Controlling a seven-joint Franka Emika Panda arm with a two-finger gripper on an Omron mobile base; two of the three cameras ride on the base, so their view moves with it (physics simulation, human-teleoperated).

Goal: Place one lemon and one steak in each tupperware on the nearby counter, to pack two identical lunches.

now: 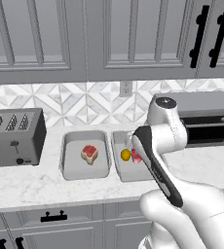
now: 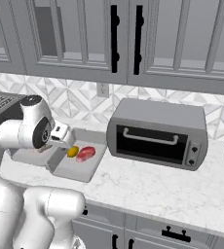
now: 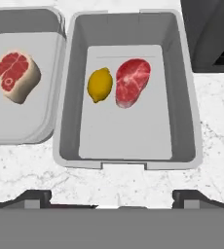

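Two trays seen side by side on surface. Right tray holds lemon and red steak, just beside each other. Left tray holds tan-rimmed steak, no lemon. Fingers spread wide, nothing gripped, held above right tray's near rim. Second lemon judged outstanding; should be gripped across its middle, released low over bare floor of left tray.

No readable text, label, brand or number appears on anything (appliances and trays alike are unmarked).
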